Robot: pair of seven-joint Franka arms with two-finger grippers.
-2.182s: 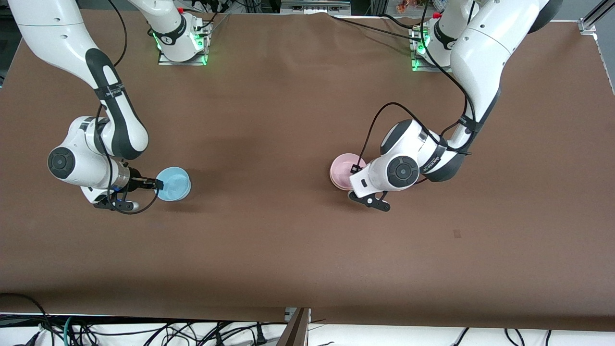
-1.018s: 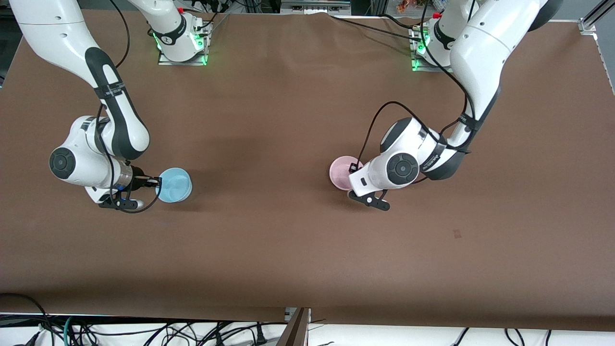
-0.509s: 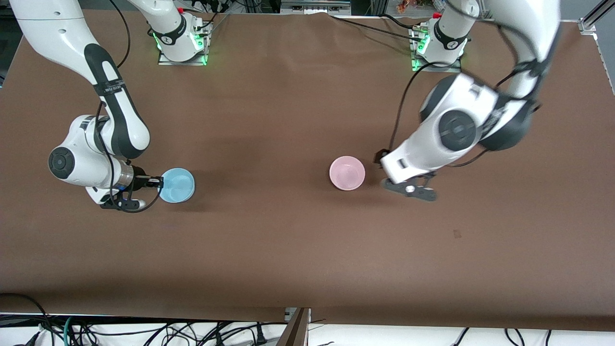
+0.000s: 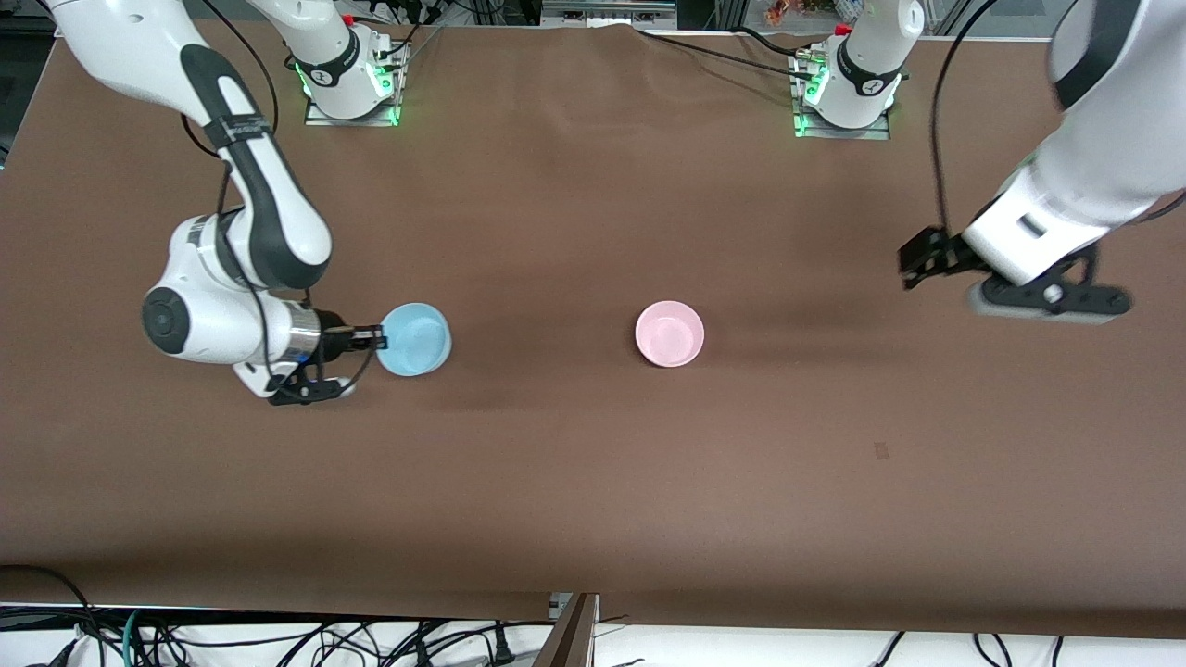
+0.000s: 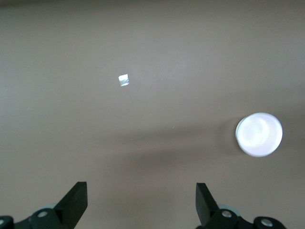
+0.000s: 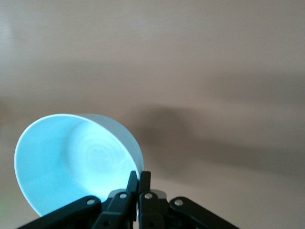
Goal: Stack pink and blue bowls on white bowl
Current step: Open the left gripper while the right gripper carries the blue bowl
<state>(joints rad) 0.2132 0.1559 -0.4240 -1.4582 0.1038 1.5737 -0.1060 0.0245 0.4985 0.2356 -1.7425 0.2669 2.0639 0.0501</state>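
Note:
The light blue bowl (image 4: 414, 339) hangs above the table, gripped by its rim in my right gripper (image 4: 375, 335). In the right wrist view the fingers (image 6: 133, 183) are shut on the wall of the blue bowl (image 6: 76, 157), which is tilted. The pink bowl (image 4: 669, 333) sits upright mid-table, with nothing touching it. It also shows pale in the left wrist view (image 5: 259, 134). My left gripper (image 4: 920, 258) is open and empty, raised over the table toward the left arm's end; its fingertips (image 5: 76, 200) stand wide apart. The white bowl is hidden from view.
The brown table (image 4: 574, 482) is bare apart from the pink bowl and a small mark (image 4: 881, 450) nearer the front camera, which shows as a pale fleck in the left wrist view (image 5: 124, 80). Cables lie along the front edge (image 4: 371, 639).
My left gripper has let go of the pink bowl, risen and swung away toward the left arm's end. My right gripper has carried the blue bowl toward the pink bowl.

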